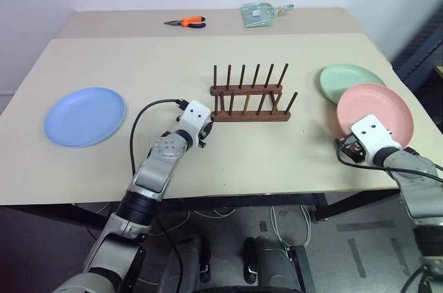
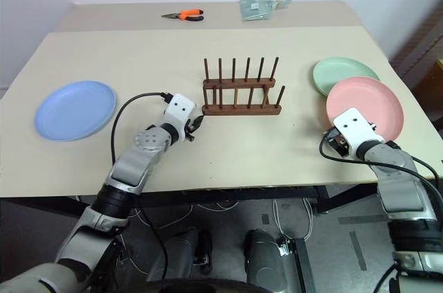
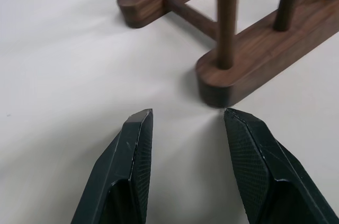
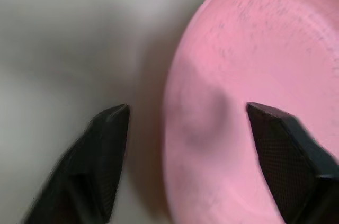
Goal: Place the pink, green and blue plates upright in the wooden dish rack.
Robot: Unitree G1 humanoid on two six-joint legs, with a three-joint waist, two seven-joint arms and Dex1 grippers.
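- Rack (image 1: 250, 95) of dark wood mid-surface, empty.
- Left gripper (image 3: 183, 123) open just beside rack's near left end.
- Right gripper (image 4: 185, 113) open, straddling pink plate's (image 1: 374, 111) near rim (green plate (image 1: 349, 81) behind; blue plate (image 1: 85, 116) far left).

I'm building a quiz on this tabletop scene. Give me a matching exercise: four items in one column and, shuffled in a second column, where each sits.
Things:
1. blue plate
2. pink plate
3. wooden dish rack
4. orange-handled pliers

Places:
A. mid-table, just ahead of the left end effector
B. on the far table, near the wall
C. flat on the table's left side, alone
D. on the right, overlapping the green plate, at the right end effector

Pairs: 1-C, 2-D, 3-A, 4-B
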